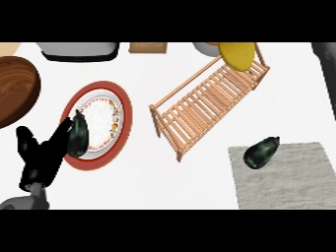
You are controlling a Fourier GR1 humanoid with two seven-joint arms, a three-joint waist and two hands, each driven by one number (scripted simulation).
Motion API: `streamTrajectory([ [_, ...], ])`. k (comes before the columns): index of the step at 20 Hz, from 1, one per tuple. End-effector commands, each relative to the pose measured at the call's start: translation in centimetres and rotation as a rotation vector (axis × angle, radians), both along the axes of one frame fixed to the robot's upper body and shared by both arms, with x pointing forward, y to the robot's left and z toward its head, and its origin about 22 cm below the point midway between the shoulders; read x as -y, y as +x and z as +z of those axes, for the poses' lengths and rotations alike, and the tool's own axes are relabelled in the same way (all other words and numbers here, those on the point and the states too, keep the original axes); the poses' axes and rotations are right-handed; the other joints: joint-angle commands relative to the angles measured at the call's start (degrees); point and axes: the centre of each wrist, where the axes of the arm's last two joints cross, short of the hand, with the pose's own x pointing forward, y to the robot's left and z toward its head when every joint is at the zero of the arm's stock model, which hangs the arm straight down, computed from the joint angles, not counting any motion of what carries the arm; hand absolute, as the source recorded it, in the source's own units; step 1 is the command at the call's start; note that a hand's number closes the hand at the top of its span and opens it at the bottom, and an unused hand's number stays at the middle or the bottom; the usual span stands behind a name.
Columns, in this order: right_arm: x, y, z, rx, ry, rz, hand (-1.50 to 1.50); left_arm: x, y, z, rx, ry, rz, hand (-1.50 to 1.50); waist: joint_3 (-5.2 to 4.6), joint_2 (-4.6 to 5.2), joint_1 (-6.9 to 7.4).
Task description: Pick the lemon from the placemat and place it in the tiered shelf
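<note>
left hand [43, 152] is resting over the plate [119, 118] edge with fingers spread, holding nothing; dark fruit [260, 151] is sitting on the placemat [294, 182], right of the wooden shelf [207, 103]

One view only here, the head view, looking steeply down on the white counter [163, 182] from above its near side. It faces away from the robot, so the far edge of the counter runs along the top of the frame, where a grey appliance [80, 50] and a yellow item [237, 54] are cut off. The wooden tiered shelf [207, 101] sits close to centre, the grey placemat [290, 174] low right, the red-rimmed plate [97, 123] left (a wooden bowl [7, 93] is clipped by the left edge). The left hand [43, 152] enters from the lower edge, close to the lens.
</note>
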Motion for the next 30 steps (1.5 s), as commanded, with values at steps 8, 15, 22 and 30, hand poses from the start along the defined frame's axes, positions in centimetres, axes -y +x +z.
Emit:
streamTrajectory([
  [8,2.0,1.0,1.5,-0.237,0.372,0.023,-1.50,0.9,0.8,-0.9,-0.019,0.009,0.004,0.00,-0.13,0.12,-0.48],
  [15,4.7,1.9,3.6,-0.194,0.577,-0.143,-1.50,2.1,0.7,-0.3,-0.021,0.007,-0.022,0.00,-0.12,0.41,0.61],
  [22,13.9,1.0,6.0,-0.182,0.702,-0.379,-1.50,0.7,0.7,0.0,0.004,0.011,-0.023,0.00,-0.11,0.83,1.30],
  [30,22.3,-0.1,2.2,-0.216,0.730,-0.401,-1.50,3.6,1.4,-0.4,0.018,-0.006,-0.061,0.00,-0.01,1.77,2.52],
])
